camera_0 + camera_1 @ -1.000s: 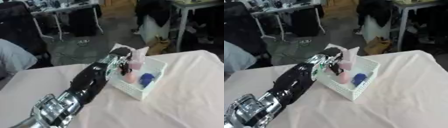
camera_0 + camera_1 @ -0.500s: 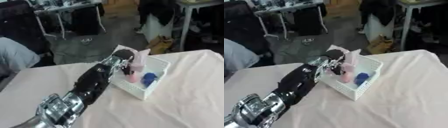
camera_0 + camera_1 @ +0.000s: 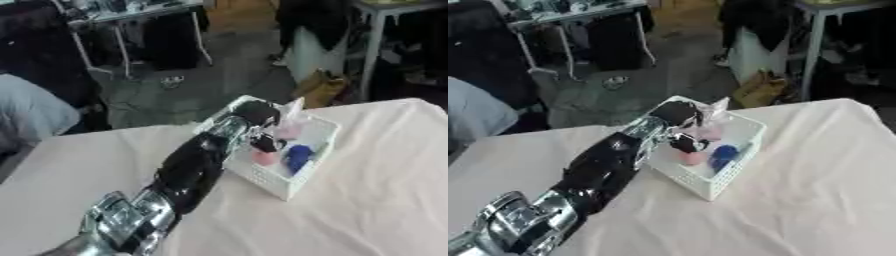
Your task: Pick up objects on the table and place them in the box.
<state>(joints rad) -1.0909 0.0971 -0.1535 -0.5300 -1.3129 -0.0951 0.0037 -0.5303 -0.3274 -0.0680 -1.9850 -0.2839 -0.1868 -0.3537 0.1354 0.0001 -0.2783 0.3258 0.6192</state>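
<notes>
While the left arm stretches from the 7 o'clock corner toward the middle of the scene, its robot hand [image 3: 254, 125] hangs over the near-left part of the white box [image 3: 308, 172], fingers curled downward into the basket. Whether those fingers actually pinch anything cannot be told; the hand's dark thumb lies just above a pink round object [image 3: 265, 158], and the blur hides any gap between them. Inside the box, at about 3 o'clock from the pink object, sits a blue object [image 3: 297, 154], and at 12 o'clock from it a pale pink item [image 3: 710, 132] with a whitish pointed piece [image 3: 294, 106] sticking up toward the far rim. The box rests at an angle on the tabletop [image 3: 376, 200], which is covered by a pale cream cloth, with its nearest corner pointing toward 5 o'clock. The right robot hand appears in neither view.
</notes>
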